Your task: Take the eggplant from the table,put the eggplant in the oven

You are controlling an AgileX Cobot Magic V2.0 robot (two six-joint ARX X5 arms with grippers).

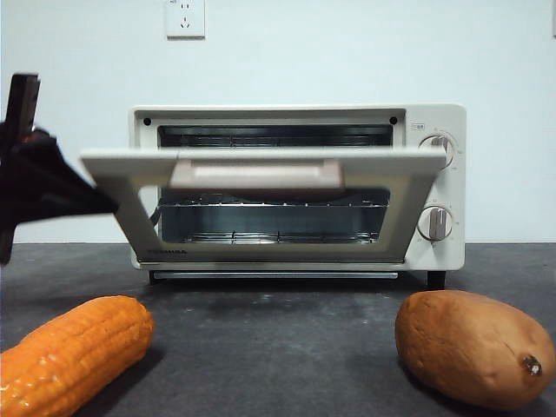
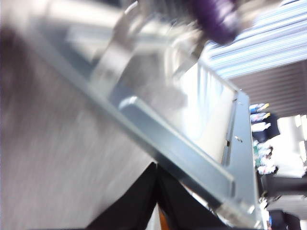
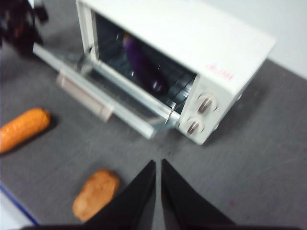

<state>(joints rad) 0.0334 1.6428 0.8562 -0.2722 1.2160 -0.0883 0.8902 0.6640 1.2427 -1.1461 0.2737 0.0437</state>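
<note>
The dark purple eggplant (image 3: 144, 64) lies on the wire rack inside the cream oven (image 3: 192, 33); the left wrist view shows the eggplant (image 2: 218, 19) as a purple blur past the door. In the front view the half-raised door (image 1: 261, 161) hides it. My left gripper (image 1: 104, 206) is shut, its tip against the door's left corner, under the door edge (image 2: 192, 163). My right gripper (image 3: 158, 165) is shut on nothing, high above the table (image 3: 249, 143) in front of the oven.
An orange corn cob (image 1: 74, 352) lies at the front left and a brown sweet potato (image 1: 473, 347) at the front right. The oven door with its beige handle (image 1: 256, 176) juts out over the table (image 1: 278, 347).
</note>
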